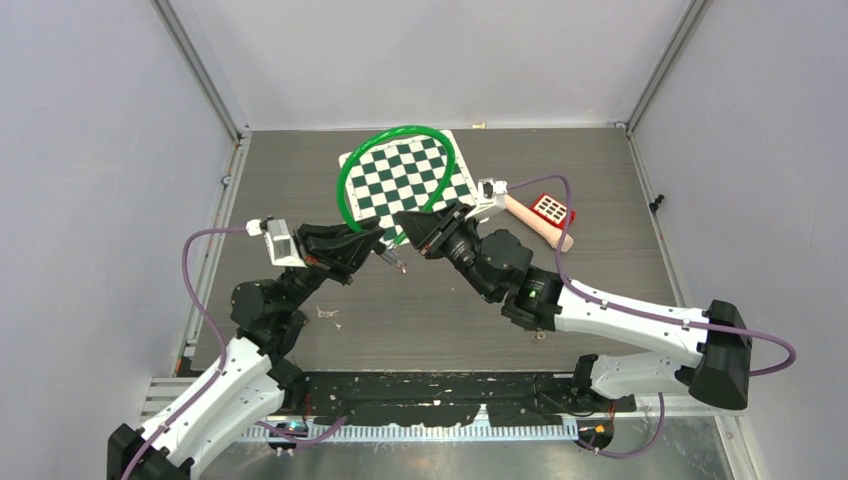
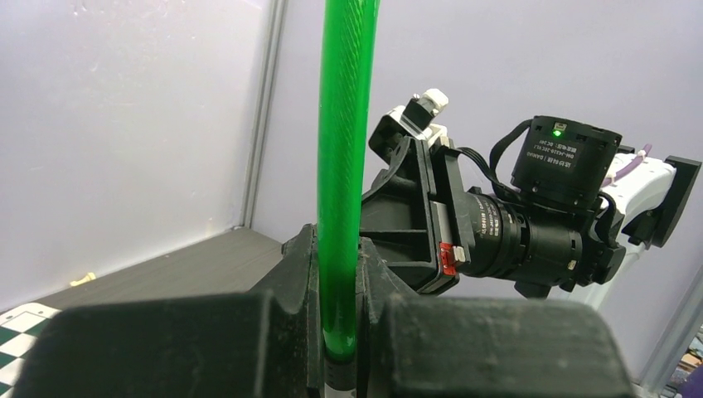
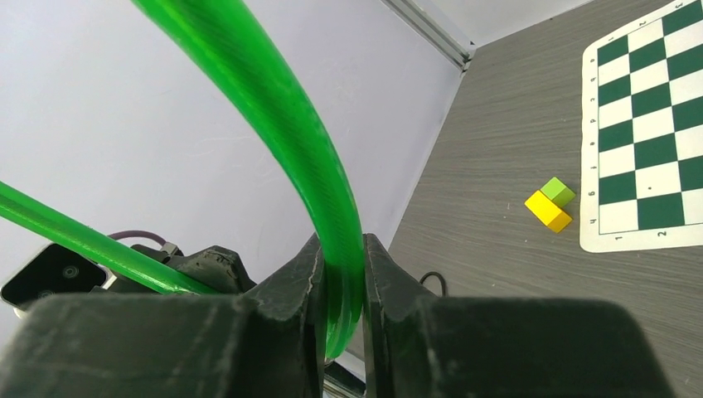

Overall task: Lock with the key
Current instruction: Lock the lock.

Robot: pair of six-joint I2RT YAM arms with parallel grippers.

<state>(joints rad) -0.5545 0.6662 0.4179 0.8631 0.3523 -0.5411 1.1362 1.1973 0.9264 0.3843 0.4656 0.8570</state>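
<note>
A green cable lock point(image 1: 347, 170) arches in a loop above the chessboard mat. My left gripper point(image 1: 376, 245) is shut on one end of the cable point(image 2: 343, 166), just above its black and silver tip point(image 2: 341, 365). My right gripper point(image 1: 408, 224) is shut on the other end of the cable point(image 3: 278, 108). The two grippers face each other, nearly touching, held above the table. A small metal piece point(image 1: 398, 263), which may be the key, hangs under the gap between them. The lock body itself is hidden by the fingers.
A green-and-white chessboard mat point(image 1: 405, 178) lies at the back centre, also in the right wrist view point(image 3: 647, 124). A yellow and green block point(image 3: 549, 204) sits beside it. A wooden handle point(image 1: 535, 223) and a red keypad point(image 1: 552, 209) lie at the back right.
</note>
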